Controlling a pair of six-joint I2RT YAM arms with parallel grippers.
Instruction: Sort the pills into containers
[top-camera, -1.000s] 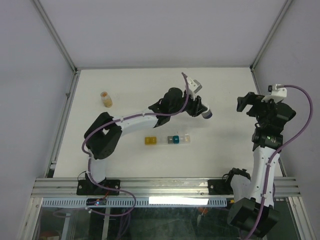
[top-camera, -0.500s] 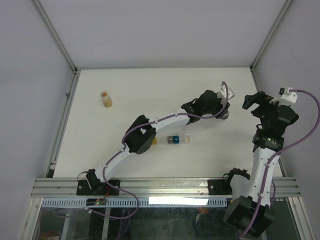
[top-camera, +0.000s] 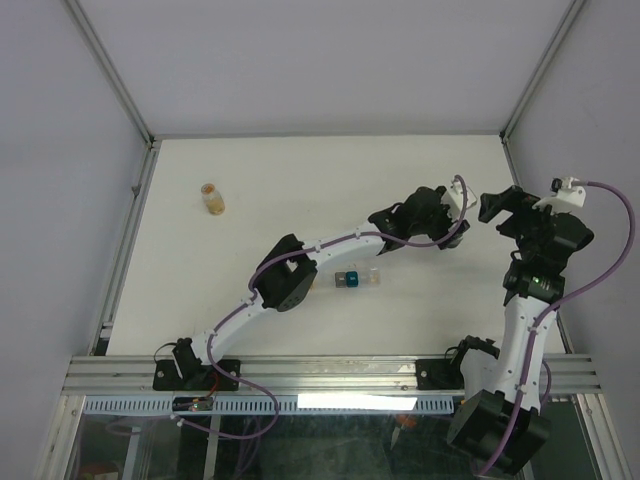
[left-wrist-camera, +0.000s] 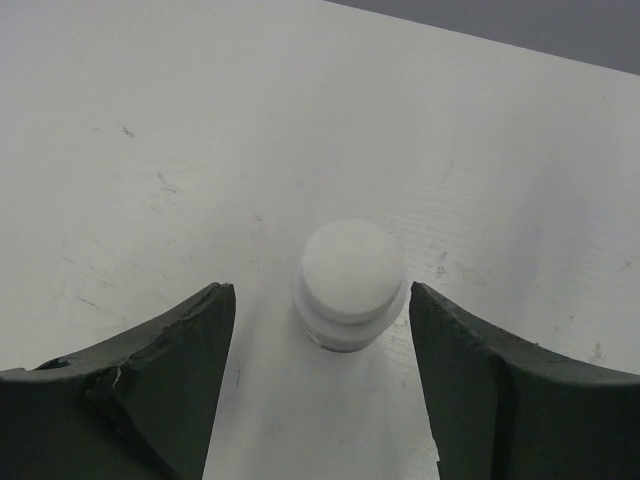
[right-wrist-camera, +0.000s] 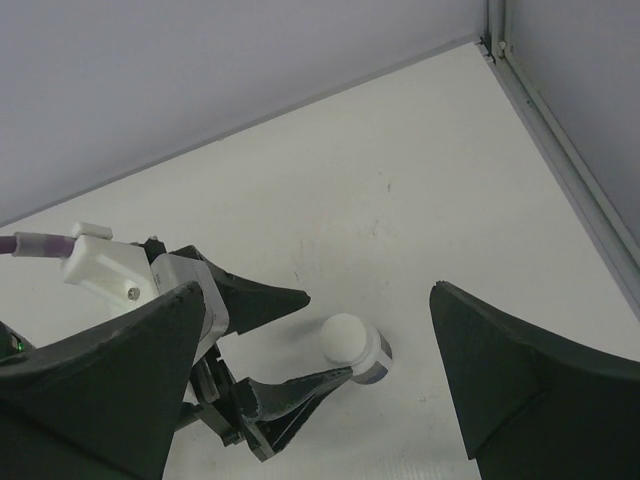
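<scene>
A white-capped pill bottle (left-wrist-camera: 350, 283) stands upright on the table between the fingers of my left gripper (left-wrist-camera: 318, 300). The jaws stand open on both sides of it and do not touch it. In the right wrist view the same bottle (right-wrist-camera: 352, 345) shows a bluish label, with the left gripper (right-wrist-camera: 325, 335) around it. My right gripper (top-camera: 500, 205) hangs open just right of the spot. The containers (top-camera: 360, 278) lie mid-table, teal cell showing, their left end behind my left arm. I cannot make out loose pills.
A small amber vial (top-camera: 211, 198) stands at the far left of the table. The left arm (top-camera: 330, 245) stretches diagonally across the middle. The enclosure's metal frame (right-wrist-camera: 560, 150) runs close along the right edge.
The left arm swung right with the white-capped bottle in its shut jaws. Its jaws have now opened and the bottle stands free. The right gripper shifted slightly.
</scene>
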